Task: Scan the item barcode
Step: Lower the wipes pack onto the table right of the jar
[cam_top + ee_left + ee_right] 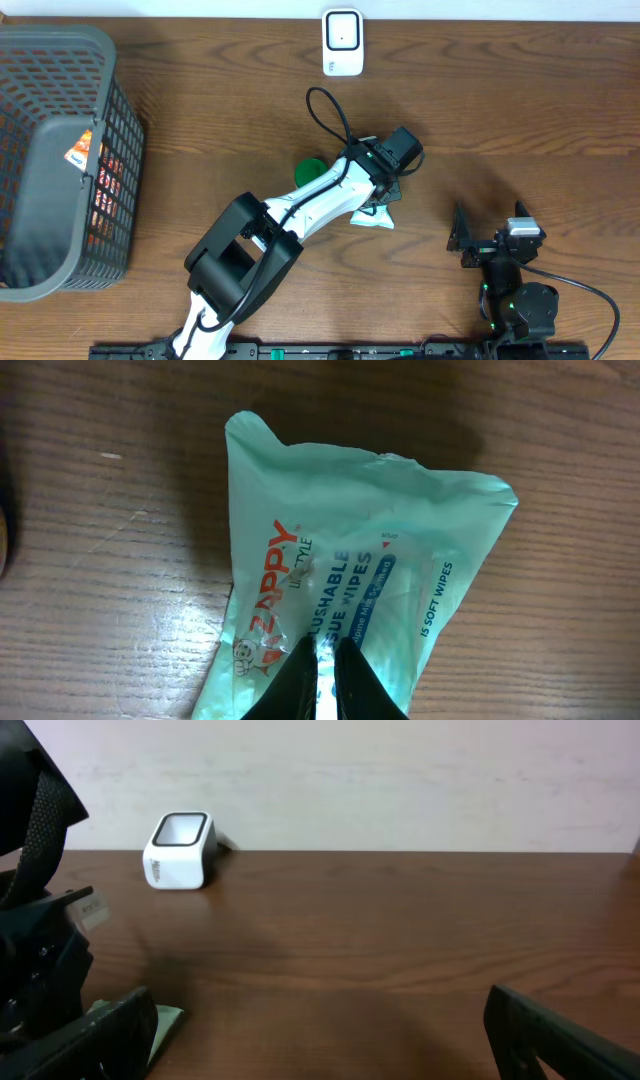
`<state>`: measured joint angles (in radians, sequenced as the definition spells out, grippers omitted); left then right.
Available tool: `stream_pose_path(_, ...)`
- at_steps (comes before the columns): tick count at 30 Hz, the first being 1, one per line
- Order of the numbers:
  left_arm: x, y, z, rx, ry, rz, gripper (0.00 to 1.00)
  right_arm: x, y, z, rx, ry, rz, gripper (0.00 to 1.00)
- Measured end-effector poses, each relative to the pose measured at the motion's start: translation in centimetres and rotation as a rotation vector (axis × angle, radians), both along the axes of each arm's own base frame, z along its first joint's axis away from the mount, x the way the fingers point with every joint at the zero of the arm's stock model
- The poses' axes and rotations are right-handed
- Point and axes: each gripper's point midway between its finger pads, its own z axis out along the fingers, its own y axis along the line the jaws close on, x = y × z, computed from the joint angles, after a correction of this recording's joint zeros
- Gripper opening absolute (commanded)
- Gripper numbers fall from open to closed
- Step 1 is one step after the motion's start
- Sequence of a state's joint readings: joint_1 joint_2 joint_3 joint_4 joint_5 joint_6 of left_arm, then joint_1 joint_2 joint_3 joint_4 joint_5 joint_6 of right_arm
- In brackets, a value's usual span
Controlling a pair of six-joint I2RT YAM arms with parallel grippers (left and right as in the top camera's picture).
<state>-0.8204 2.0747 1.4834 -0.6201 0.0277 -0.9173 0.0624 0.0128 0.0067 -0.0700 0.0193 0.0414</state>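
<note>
Near the middle of the worktop (520,100), a mint-green wipes packet (370,530) is pinched by the left gripper (325,650). The two dark fingers are brought together on the packet's nearer end, with only a thin fold of film seen between them. The packet's printed face is turned towards the left wrist camera, and the words "ZAPPY", "FLUSHABLE TISSUE WIPES" and "15 SOFT WIPES" can be read on it. Its far end is crumpled and flared, and a shadow is cast on the wood beyond it. Whether the packet is resting on the wood or raised off it cannot be told.

From overhead, most of the packet is covered by the left arm, and only a pale corner is shown under the wrist. A small green object (310,170) is seen just beside the arm on its left side, and a black cable (325,110) is looped above the wrist.

A white scanner (342,42) is stood at the far edge of the worktop, well apart from the packet. A grey mesh basket (125,130) is set at the left edge, with orange and red packaging visible inside.

The right gripper (318,1005) is held near the near edge, towards the right, with its fingers spread wide apart and nothing between them.
</note>
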Motion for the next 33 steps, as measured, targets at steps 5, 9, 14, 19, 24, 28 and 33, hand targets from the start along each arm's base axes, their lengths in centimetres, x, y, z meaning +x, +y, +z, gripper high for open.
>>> stream_pose_path(5,0.0,0.0,-0.2,-0.015,-0.010,0.010,0.10,0.0,0.0,0.0,0.000,0.000,0.000,0.99)
stream_pose_path(9,-0.2,0.1,-0.3,-0.027,-0.013,0.028,0.09,0.0,0.0,0.0,0.000,0.000,0.000,0.99)
stream_pose_path(14,-0.2,0.1,-0.3,-0.037,-0.005,0.026,0.10,0.0,0.0,0.0,0.000,0.000,0.000,0.99)
stream_pose_path(19,-1.0,0.4,0.1,-0.038,0.027,0.010,0.10,0.0,0.0,0.0,0.000,0.000,0.000,0.99)
stream_pose_path(24,-1.5,0.2,2.1,-0.075,0.017,-0.006,0.10,0.0,0.0,0.0,0.000,0.000,0.000,0.99)
stream_pose_path(28,-1.5,-0.2,3.5,-0.111,0.006,-0.019,0.10,0.0,0.0,0.0,0.000,0.000,0.000,0.99)
stream_pose_path(33,-2.2,-0.5,2.6,-0.120,0.051,-0.031,0.10,0.0,0.0,0.0,0.000,0.000,0.000,0.99)
